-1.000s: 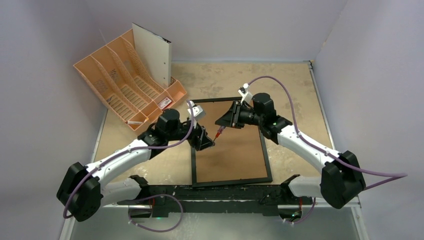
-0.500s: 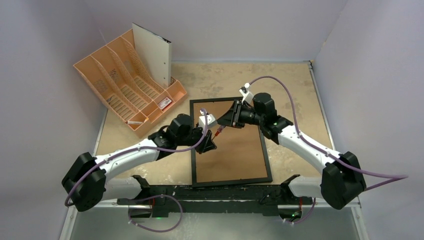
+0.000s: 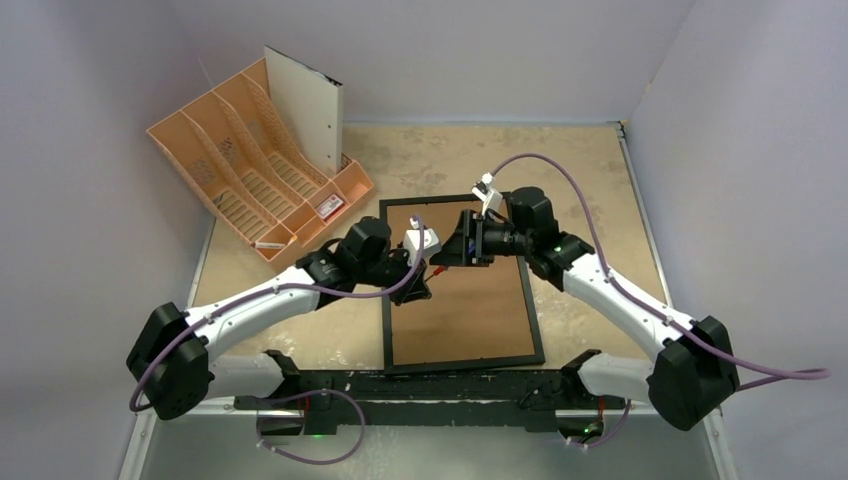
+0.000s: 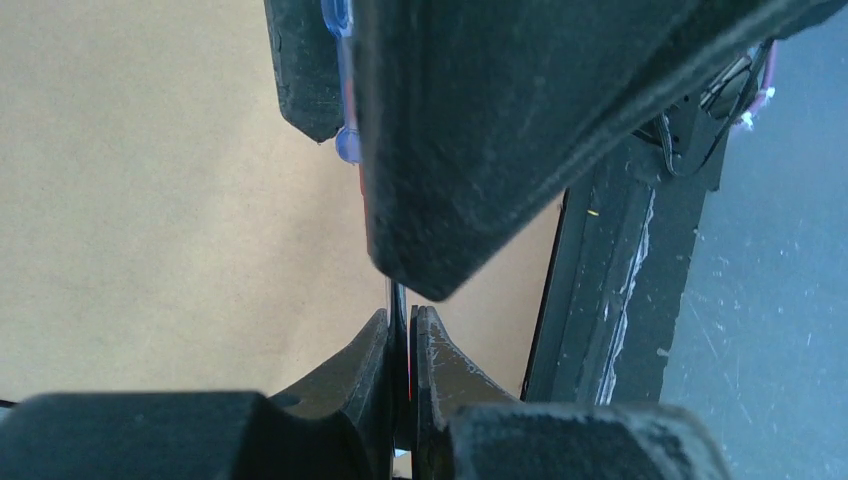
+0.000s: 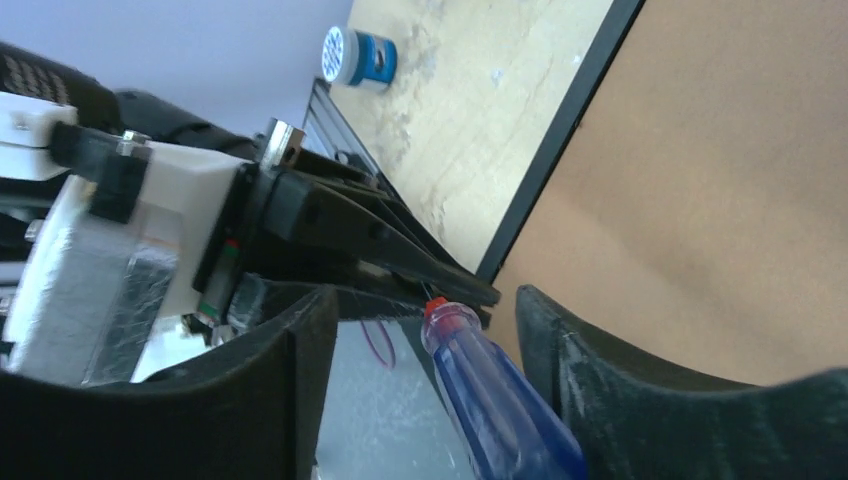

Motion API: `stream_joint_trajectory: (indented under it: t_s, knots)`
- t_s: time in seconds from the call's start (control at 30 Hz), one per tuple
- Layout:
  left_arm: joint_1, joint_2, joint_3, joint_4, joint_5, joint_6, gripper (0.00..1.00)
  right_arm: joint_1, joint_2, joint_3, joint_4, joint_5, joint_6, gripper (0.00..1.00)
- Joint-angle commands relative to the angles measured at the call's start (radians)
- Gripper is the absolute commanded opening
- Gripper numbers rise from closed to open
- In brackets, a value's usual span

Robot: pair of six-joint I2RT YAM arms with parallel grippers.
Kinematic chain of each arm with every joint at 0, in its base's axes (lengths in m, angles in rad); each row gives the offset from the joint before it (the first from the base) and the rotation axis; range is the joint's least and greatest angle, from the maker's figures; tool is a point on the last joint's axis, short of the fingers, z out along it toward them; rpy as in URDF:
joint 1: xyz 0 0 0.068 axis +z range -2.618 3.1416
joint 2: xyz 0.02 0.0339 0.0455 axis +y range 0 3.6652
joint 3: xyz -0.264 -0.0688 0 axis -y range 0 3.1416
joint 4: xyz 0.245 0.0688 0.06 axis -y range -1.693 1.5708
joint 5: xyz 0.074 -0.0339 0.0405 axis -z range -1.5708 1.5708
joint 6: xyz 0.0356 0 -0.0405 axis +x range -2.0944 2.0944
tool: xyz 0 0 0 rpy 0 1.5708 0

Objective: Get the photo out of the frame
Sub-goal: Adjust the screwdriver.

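The frame (image 3: 536,330) lies back-up on the table (image 3: 430,160), backing board (image 3: 470,310) uppermost; photo not in view; the left hand (image 4: 400,322) clamps the thin shaft of the blue-handled tool (image 5: 500,410); the right hand (image 5: 420,300) has its jaws parted around the handle. Advice: confirm a firm, straight grip before levering at the backing edge.

The frame (image 3: 465,357) lies back up, its front face hidden. The blue tool (image 5: 500,410) runs off the right wrist view's bottom edge; its tip vanishes between the pinched fingers of the left gripper (image 4: 403,318).
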Motion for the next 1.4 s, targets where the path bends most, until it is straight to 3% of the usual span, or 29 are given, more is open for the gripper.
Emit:
stream_joint_trajectory:
  t_s: [0.0,0.23,0.43,0.53,0.77,0.93,1.27,1.3,1.33,1.37]
  knots:
    - [0.001,-0.006,0.101,-0.129,0.070,0.138,0.00,-0.006,-0.015,0.122,-0.210,-0.081,-0.193,0.70]
    - [0.002,-0.014,0.165,-0.287,0.121,0.247,0.00,-0.046,0.021,0.218,-0.395,-0.158,-0.349,0.74]
    - [0.001,-0.027,0.201,-0.339,0.168,0.282,0.00,-0.058,0.050,0.252,-0.522,-0.378,-0.522,0.65]
    - [0.002,-0.020,0.217,-0.347,0.201,0.288,0.00,-0.058,0.064,0.250,-0.552,-0.401,-0.580,0.64]
    - [0.002,0.014,0.232,-0.366,0.240,0.300,0.00,-0.057,0.087,0.226,-0.525,-0.439,-0.603,0.44]
    - [0.002,0.026,0.240,-0.388,0.251,0.317,0.00,-0.057,0.096,0.217,-0.515,-0.449,-0.603,0.45]
    - [0.003,0.032,0.246,-0.367,0.211,0.286,0.00,-0.057,0.101,0.207,-0.520,-0.458,-0.609,0.00]
    - [0.003,0.032,0.246,-0.359,0.193,0.269,0.10,-0.057,0.100,0.204,-0.519,-0.450,-0.605,0.00]
    - [0.004,0.029,0.247,-0.351,0.152,0.244,0.28,-0.057,0.093,0.200,-0.516,-0.426,-0.592,0.00]
    - [0.007,0.021,0.242,-0.332,0.119,0.224,0.53,-0.057,0.084,0.191,-0.505,-0.391,-0.572,0.00]
